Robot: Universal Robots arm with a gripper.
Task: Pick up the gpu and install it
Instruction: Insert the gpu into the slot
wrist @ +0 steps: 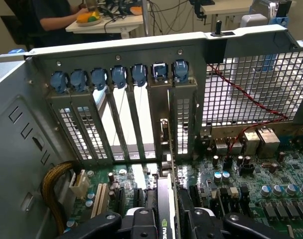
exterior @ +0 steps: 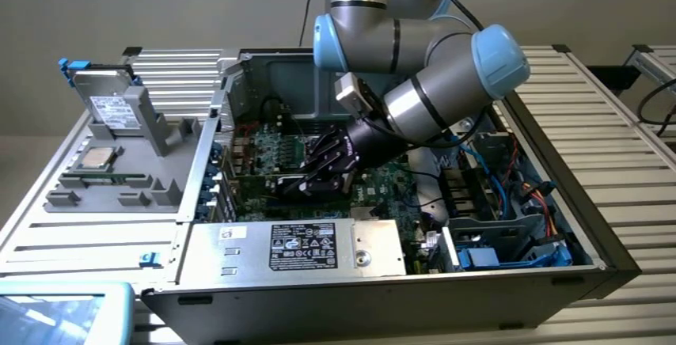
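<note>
From the exterior view, my claw [exterior: 317, 177] is down inside the open computer case [exterior: 591, 258], over the motherboard [exterior: 407, 175]. On the wrist view, the claw [wrist: 166, 219] is pinching the graphics card [wrist: 165, 211] upright, its bracket [wrist: 166, 149] just ahead at the rear slots [wrist: 131, 119]. I judge it needs keeping vertical, edge square over the socket.

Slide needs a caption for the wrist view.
Gripper holds the gpu upright over the motherboard, facing the case's slot covers.
</note>
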